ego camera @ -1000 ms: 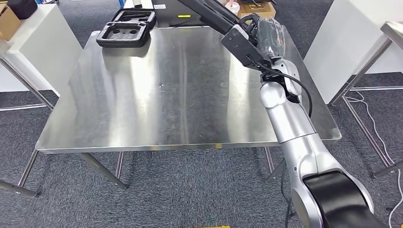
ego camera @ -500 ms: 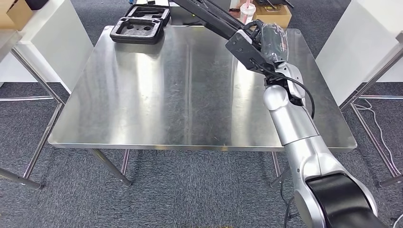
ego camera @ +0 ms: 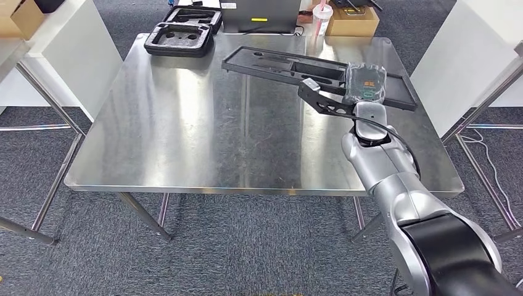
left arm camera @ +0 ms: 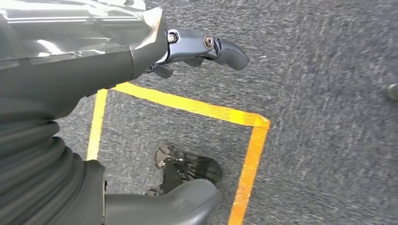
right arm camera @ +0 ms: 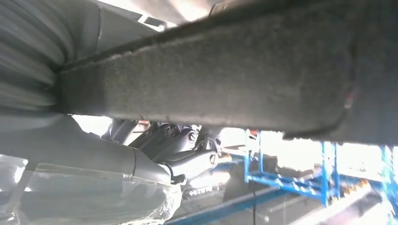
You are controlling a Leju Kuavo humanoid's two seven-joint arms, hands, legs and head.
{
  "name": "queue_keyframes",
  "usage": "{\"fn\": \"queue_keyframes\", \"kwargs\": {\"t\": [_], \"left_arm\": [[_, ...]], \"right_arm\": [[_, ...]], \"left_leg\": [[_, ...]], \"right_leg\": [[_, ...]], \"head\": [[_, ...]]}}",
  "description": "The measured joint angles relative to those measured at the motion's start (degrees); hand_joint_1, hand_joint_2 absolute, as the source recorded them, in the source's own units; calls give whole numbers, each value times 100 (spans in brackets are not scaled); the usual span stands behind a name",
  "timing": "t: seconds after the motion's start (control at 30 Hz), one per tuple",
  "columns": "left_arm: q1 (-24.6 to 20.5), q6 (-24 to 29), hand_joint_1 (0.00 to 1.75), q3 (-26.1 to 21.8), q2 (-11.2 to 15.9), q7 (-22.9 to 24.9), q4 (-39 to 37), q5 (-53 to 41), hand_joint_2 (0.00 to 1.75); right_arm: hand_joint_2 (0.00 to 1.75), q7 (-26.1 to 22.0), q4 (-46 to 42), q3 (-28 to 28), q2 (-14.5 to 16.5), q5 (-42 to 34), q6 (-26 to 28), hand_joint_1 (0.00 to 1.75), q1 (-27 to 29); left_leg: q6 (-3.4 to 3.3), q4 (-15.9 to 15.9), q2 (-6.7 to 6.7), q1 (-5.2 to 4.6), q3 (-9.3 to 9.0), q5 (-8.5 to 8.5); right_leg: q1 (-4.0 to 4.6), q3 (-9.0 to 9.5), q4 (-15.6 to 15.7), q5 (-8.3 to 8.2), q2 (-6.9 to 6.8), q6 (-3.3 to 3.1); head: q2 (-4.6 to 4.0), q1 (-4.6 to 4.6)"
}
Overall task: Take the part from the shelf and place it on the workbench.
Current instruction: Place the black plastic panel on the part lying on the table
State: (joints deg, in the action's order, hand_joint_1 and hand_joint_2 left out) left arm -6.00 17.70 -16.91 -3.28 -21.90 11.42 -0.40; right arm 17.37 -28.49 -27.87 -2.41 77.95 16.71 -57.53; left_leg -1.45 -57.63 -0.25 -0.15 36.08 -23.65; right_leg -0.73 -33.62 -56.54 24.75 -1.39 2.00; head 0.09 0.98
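One black tray over the steel bench

One long black foam tray part is lying flat across the far right of the shiny steel workbench, its end gripped by the robot's right hand; whether it is touching the surface is unclear. One open black case with a foam lining is sitting at the far left corner. The left hand is hanging over grey carpet, fingers loosely apart, holding nothing.
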Motion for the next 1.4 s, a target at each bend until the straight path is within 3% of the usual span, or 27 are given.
{"fn": "queue_keyframes", "kwargs": {"t": [0.27,0.57,0.7,0.77,0.9,1.1,1.4], "left_arm": [[1,-276,0,-132,-6,-451,14,84,175],[16,-673,0,-169,-4,-614,14,8,175],[16,-672,0,-169,-2,-547,14,-24,175],[16,-669,0,-172,0,-461,14,-28,175],[17,-740,0,-192,4,-270,14,-19,0],[74,-1375,0,-313,28,70,14,84,0],[124,-1577,0,-397,52,174,14,83,0]], "right_arm": [[175,195,447,-17,-7,232,8,175,237],[175,221,647,-9,-51,325,171,175,557],[0,217,681,8,-65,358,239,0,691],[0,212,689,31,-62,406,267,0,746],[0,191,699,66,-34,505,283,0,815],[0,131,713,214,84,706,268,0,823],[0,9,714,433,175,727,108,0,819]], "left_leg": [[2,2,2,17,0,-1],[2,2,1,19,1,-1],[1,2,1,18,1,-1],[1,2,1,17,2,-1],[2,2,2,17,3,-1],[2,2,3,19,3,-1],[2,3,2,19,3,0]], "right_leg": [[7,-5,-1,1,1,0],[9,-3,-1,2,1,-1],[10,-2,-1,2,1,-1],[10,-2,0,2,1,-1],[11,-2,-1,2,1,-1],[15,-4,0,2,2,-1],[16,-1,-1,2,1,-1]], "head": [[0,1],[0,-1],[0,-1],[0,-1],[0,-1],[0,0],[0,0]]}}
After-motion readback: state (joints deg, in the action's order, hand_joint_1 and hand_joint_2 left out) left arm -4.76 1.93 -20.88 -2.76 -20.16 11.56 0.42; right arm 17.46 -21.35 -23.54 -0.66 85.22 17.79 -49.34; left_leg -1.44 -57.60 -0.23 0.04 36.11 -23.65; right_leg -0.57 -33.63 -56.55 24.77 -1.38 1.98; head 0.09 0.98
